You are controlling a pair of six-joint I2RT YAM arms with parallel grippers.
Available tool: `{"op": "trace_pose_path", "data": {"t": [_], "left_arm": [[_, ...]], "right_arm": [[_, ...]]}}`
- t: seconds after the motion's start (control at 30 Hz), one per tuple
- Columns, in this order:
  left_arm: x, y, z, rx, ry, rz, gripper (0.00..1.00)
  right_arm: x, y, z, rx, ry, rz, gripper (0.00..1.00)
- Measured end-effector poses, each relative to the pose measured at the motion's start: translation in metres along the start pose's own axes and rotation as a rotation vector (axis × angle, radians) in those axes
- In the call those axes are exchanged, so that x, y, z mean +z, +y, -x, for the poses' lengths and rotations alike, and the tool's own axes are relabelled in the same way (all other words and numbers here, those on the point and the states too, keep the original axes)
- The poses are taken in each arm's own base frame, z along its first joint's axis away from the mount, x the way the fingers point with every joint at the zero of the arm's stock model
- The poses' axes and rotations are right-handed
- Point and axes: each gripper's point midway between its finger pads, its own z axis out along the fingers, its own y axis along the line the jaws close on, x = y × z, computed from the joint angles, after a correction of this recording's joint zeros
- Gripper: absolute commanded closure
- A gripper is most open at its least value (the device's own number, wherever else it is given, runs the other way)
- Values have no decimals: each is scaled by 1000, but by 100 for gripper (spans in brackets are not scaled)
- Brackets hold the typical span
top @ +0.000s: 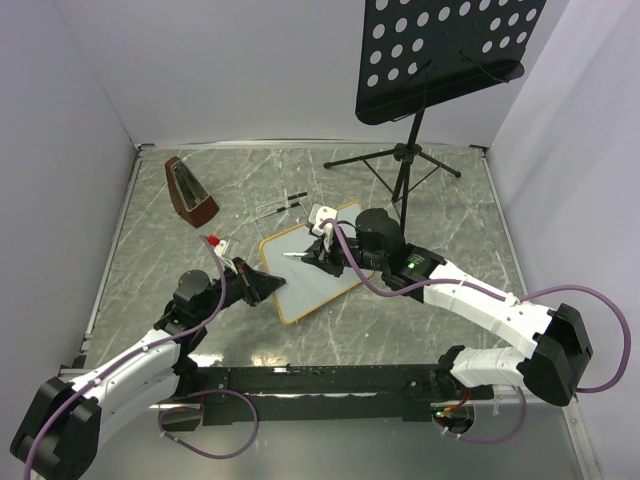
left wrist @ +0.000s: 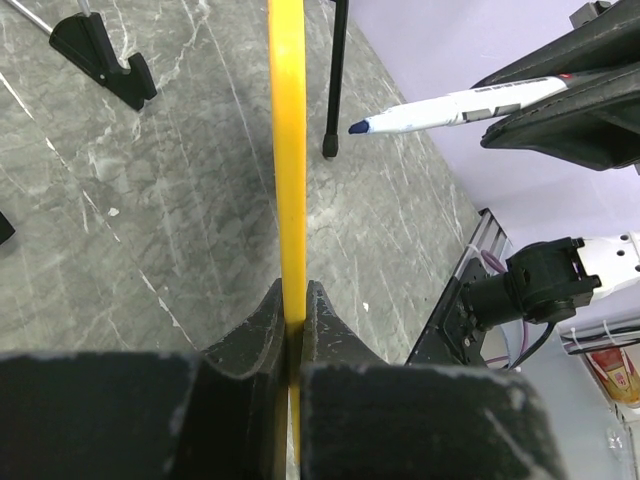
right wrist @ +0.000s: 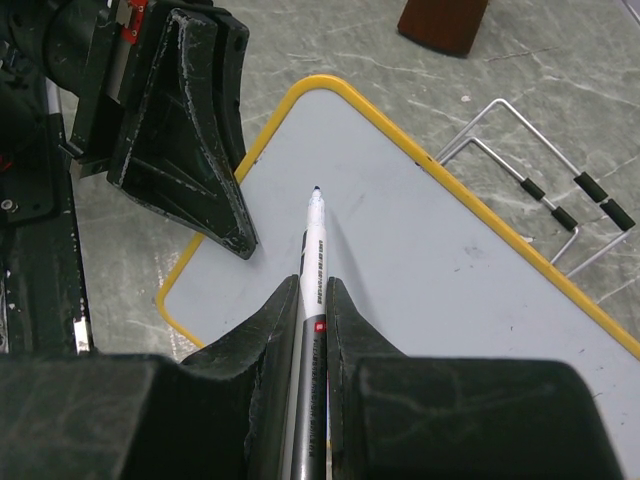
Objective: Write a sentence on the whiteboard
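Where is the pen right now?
The pen is mid-table in the overhead view, clamped in the right gripper, tip over the whiteboard whose edge the left gripper pinches.

Bright even light; soft shadows; mostly sharp

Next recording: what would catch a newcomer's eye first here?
The whiteboard lies at the centre of the table, its face bare of writing, gripped at its yellow rim by the left pincer. Over it the right pincer clamps a marker, uncapped tip aimed at the board. Behind, at far right, stands a black perforated music stand.
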Motion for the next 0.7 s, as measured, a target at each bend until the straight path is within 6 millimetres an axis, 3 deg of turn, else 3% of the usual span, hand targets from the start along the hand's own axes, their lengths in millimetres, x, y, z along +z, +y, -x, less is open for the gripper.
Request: {"op": "trace_pose_path", "data": {"t": [0.7], "left_arm": [[-1,1,-2,11,-6,-4,99]], "right_arm": [[0,0,0,0,0,0,100]]}}
